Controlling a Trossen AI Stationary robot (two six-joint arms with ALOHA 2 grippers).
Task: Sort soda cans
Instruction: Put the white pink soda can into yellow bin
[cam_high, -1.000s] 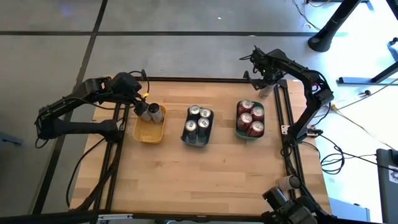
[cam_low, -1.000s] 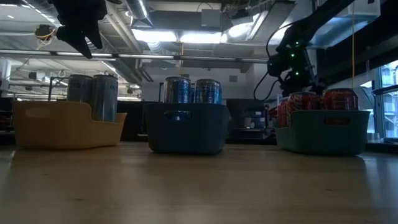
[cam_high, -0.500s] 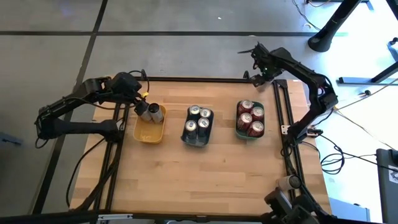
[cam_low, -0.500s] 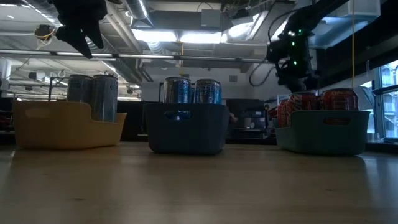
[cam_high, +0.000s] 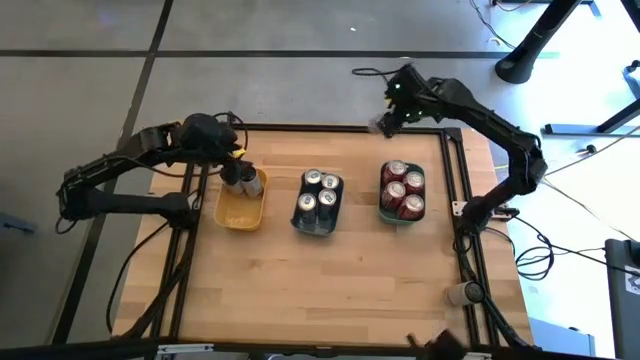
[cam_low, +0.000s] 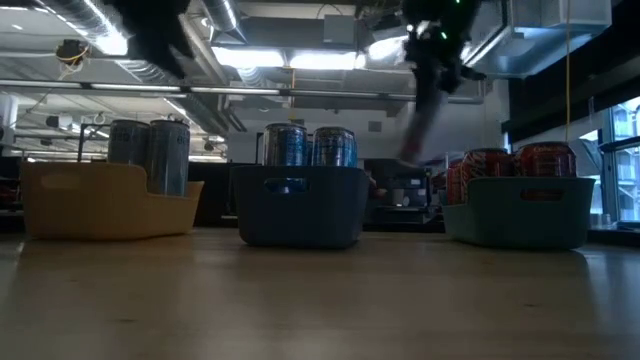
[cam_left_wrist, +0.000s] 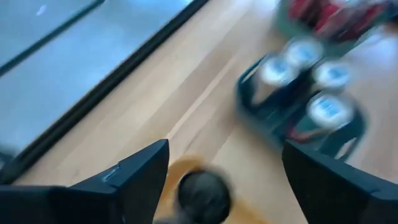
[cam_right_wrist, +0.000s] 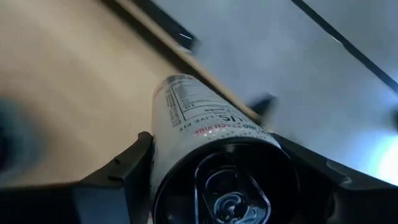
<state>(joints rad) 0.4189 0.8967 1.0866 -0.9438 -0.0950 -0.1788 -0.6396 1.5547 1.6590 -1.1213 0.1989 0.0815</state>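
My right gripper (cam_high: 387, 120) is high over the table's far edge, shut on a silver soda can (cam_right_wrist: 199, 118) that points slantwise down. My left gripper (cam_high: 237, 170) hangs open above two dark-topped cans (cam_low: 150, 155) standing in the yellow tray (cam_high: 238, 212); one can top (cam_left_wrist: 202, 196) shows below its spread fingers. Several silver-and-blue cans (cam_high: 318, 193) stand in the grey-blue tray (cam_low: 300, 205). Several red cans (cam_high: 402, 189) stand in the teal tray (cam_low: 520, 210). My right gripper pinches the silver can between its two fingers, on opposite sides of the can's wall (cam_right_wrist: 163, 163) near its top end. The can's top (cam_right_wrist: 233, 186) faces back toward the wrist, so the fingers lie along the can. It is lifted clear and tilted.
The three trays stand in a row across the table's far half. Bare wooden table (cam_high: 330, 290) lies on the near side of them. A black frame rail (cam_high: 300, 128) runs along the far edge, and cables lie on the floor at the right.
My right gripper has risen from the table's far right corner and swung toward the left along the far edge, tipping as it went, with the silver can lifted clear in it. My left gripper has shifted slightly toward the right above the yellow tray.
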